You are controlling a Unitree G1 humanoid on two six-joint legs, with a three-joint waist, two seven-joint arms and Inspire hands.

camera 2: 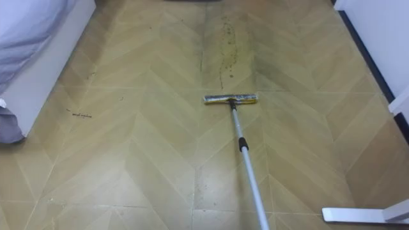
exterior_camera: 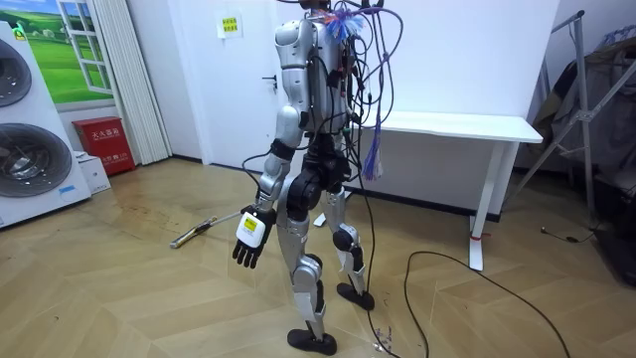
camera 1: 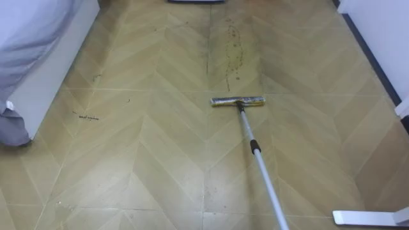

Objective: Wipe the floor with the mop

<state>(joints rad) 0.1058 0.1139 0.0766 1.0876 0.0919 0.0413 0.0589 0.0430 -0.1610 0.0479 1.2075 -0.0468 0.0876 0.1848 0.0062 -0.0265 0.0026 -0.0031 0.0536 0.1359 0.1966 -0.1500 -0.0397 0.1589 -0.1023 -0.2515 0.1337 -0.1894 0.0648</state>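
Observation:
A mop lies ahead of me on the wooden floor, its flat head (camera 1: 238,101) yellow and grey. Its silver pole (camera 1: 259,156) runs back toward me and leaves the left eye view at the bottom right. Just beyond the head is a streak of dark dirt (camera 1: 231,54). In the room view the mop (exterior_camera: 194,234) rests on the floor at the room view's left, in front of where I stand upright. My left hand (exterior_camera: 249,239) hangs by my thigh with relaxed fingers and holds nothing.
A white low piece of furniture with pale cloth (camera 1: 38,57) borders the floor on my left. A white wall with a dark skirting (camera 1: 377,38) runs along my right, and a white desk foot (camera 1: 367,218) lies at the lower right. Small dark marks (camera 1: 86,117) dot the floor.

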